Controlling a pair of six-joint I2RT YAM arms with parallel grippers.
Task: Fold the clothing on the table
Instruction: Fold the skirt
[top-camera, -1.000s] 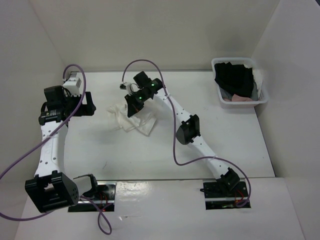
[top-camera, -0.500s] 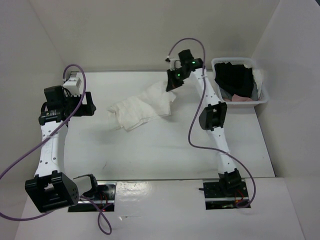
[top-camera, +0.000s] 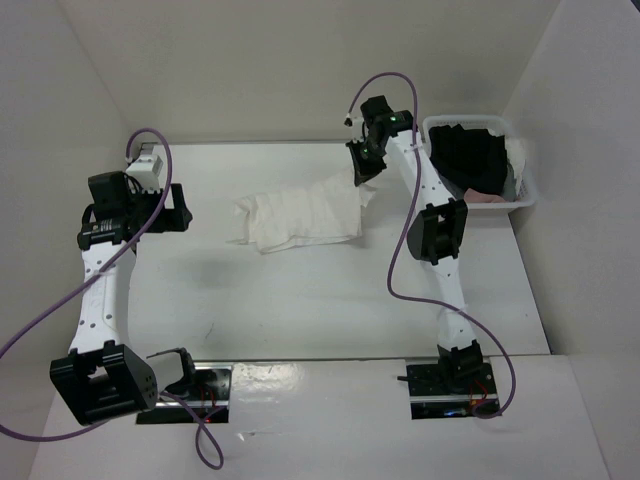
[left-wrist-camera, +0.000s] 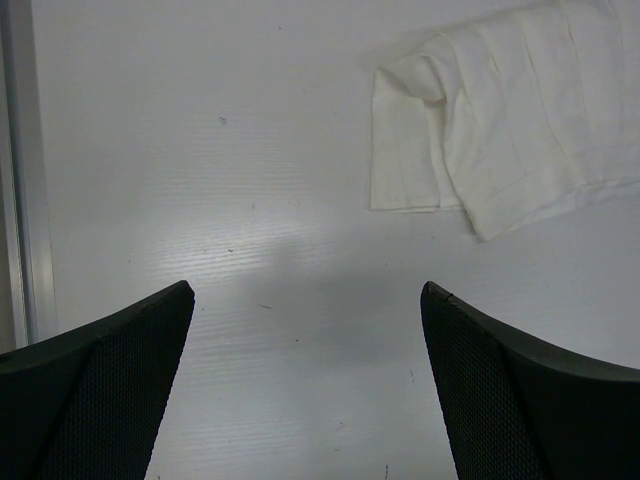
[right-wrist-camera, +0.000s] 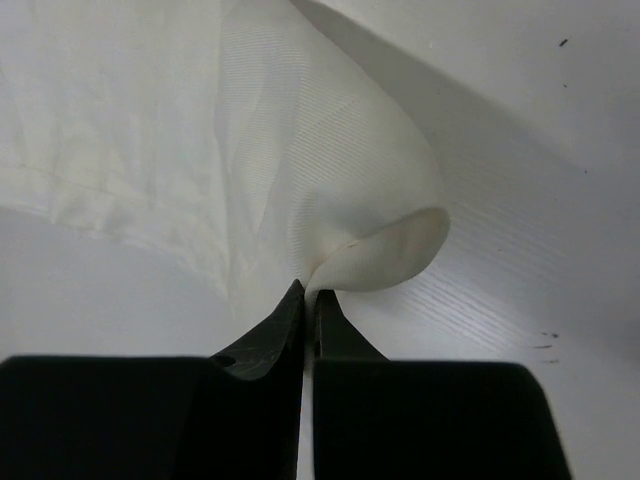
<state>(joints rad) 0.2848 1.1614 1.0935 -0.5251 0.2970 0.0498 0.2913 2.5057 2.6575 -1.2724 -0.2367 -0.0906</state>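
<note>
**Right arm has hauled the clothing toward the far right**

Dragged by the right gripper (top-camera: 362, 172), which a second ago hung over the middle of the tabletop (top-camera: 300, 300), the clothing (top-camera: 300, 215) now lies stretched out instead of bunched, and its right end has shifted toward the far right corner. The left arm has not stirred.

Nearest the arm bases, a broad band of white tabletop runs between both arms up to the clothing's uneven near edge. On the left, the left gripper (left-wrist-camera: 305, 290) hovers with its jaws spread wide and nothing between them. A grey rail (left-wrist-camera: 20, 170) borders the tabletop on its outer side, and the clothing's doubled-over left edge lies well apart from its fingertips.

Farther back, the clothing forms a rough oblong across the far middle, short of the back wall. Its right corner is raised off the surface, clamped in the right gripper's closed jaws, and curls into a small loop at the tips. Just beyond, near that gripper, a clear bin (top-camera: 432, 125) sits in the far right corner with a black garment (top-camera: 468, 158) and a pink cloth (top-camera: 480, 198) inside.
</note>
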